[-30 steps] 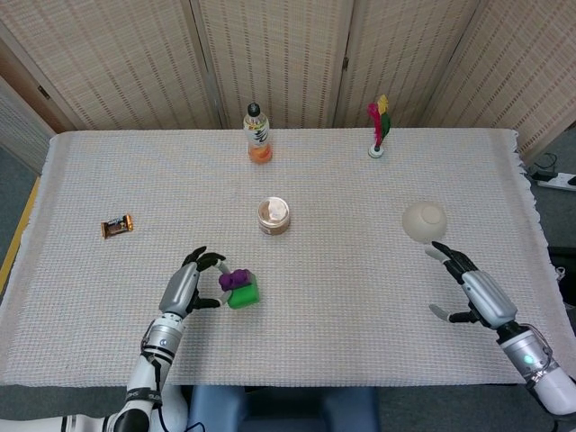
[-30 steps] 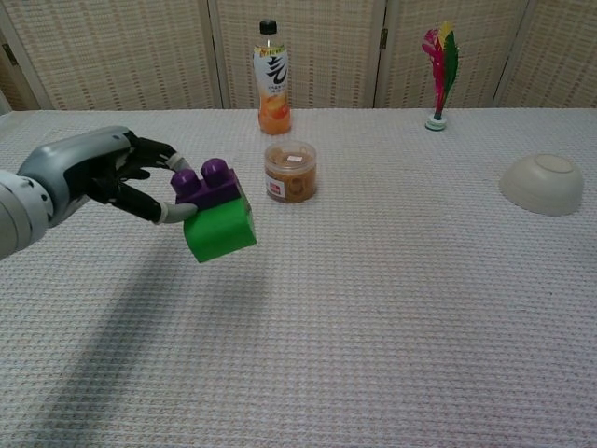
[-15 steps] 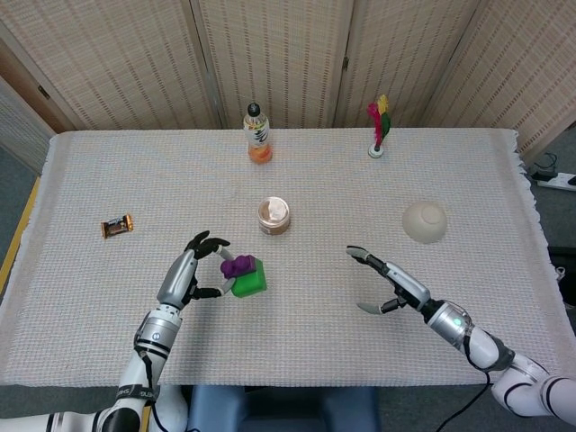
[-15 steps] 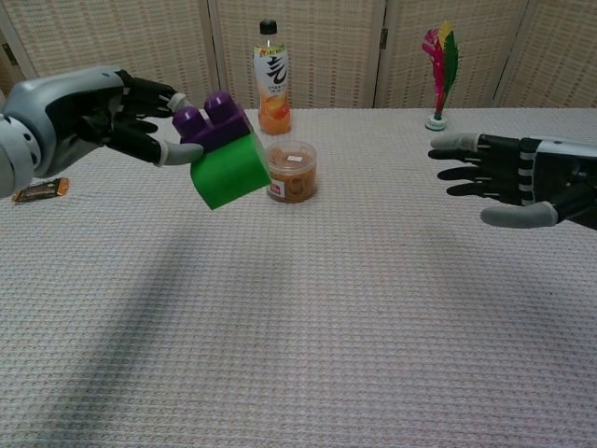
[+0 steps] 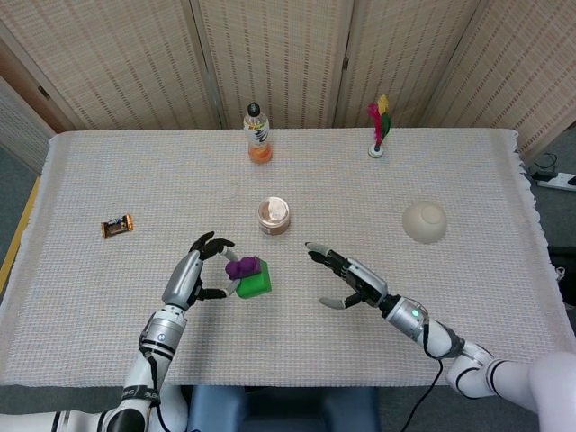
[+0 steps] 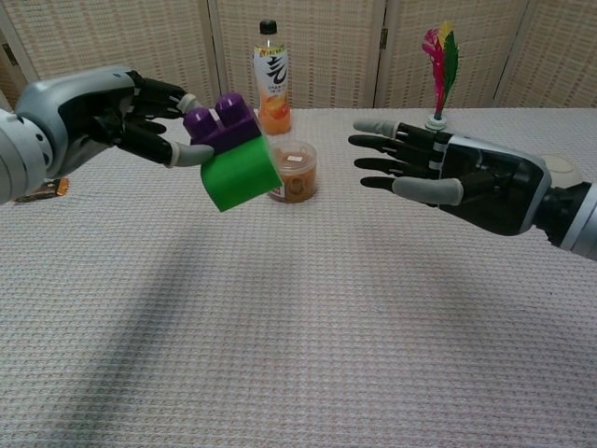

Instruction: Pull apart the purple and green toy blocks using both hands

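While the left hand (image 6: 89, 117) pinches the purple block (image 6: 222, 119) aloft above the surface, the joined green block (image 6: 239, 174) hangs free toward five o'clock; both look light, rigid, slick plastic. The right hand (image 6: 457, 173), fingers spread and empty, should clasp the green's flat sides.

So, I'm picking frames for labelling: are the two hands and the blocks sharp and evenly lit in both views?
Head view: even, soft light, no glare; the left hand, purple block, green block and right hand look sharp but small. Chest view: both hands crisp, a faint shadow on the tablecloth under the left arm.
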You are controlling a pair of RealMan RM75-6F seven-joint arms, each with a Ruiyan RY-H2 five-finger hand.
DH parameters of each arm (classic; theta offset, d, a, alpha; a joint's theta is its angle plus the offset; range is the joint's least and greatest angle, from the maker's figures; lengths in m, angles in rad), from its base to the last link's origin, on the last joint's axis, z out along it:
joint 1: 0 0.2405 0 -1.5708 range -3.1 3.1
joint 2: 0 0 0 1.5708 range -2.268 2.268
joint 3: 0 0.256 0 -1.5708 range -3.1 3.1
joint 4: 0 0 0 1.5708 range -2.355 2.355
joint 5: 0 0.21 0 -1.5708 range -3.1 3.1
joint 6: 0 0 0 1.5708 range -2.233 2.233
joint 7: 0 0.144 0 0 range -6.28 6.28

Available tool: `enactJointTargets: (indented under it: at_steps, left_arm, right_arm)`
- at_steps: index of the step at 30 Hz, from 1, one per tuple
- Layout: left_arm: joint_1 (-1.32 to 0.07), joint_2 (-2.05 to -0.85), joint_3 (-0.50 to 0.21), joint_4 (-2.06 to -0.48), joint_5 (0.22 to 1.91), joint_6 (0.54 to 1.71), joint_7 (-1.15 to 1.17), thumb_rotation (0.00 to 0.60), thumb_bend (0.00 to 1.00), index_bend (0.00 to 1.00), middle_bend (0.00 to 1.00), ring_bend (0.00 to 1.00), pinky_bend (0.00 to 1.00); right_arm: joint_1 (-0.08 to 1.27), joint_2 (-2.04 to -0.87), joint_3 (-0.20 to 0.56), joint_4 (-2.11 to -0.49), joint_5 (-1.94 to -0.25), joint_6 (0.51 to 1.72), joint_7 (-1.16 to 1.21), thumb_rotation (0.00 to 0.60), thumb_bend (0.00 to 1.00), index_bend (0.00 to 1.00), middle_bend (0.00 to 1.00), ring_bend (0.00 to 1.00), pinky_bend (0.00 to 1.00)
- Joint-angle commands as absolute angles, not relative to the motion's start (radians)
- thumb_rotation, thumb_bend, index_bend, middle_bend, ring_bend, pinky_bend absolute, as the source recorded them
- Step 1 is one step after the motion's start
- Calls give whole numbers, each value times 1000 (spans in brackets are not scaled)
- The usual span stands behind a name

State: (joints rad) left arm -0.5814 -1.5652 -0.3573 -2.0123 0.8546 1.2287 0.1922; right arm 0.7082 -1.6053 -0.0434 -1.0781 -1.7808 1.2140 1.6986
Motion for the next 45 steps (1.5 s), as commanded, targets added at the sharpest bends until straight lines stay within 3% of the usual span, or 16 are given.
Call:
enactJointTargets:
  at_steps: [1,12,45]
  left_arm:
    - [-588,-1569,-358,-2014,852,1232,197,600,588,787,293,53,0]
    - [-616,-1595,-363,-2035,839,1260,224,600,588,788,293,49,0]
    - [-649,-1651,-318,-2033,848,1281,273,600,588,790,293,46,0]
  right_arm:
    - [722,-1627,-42,-1067,-1770,1216,1711,600,331,75,0,0,0]
    - [746,-1692,-41,-1055,-1731,1205,1706,600,331,169,0,0,0]
    - [766,-1832,-32,-1019,-1678,1191,1659,600,331,194,0,0,0]
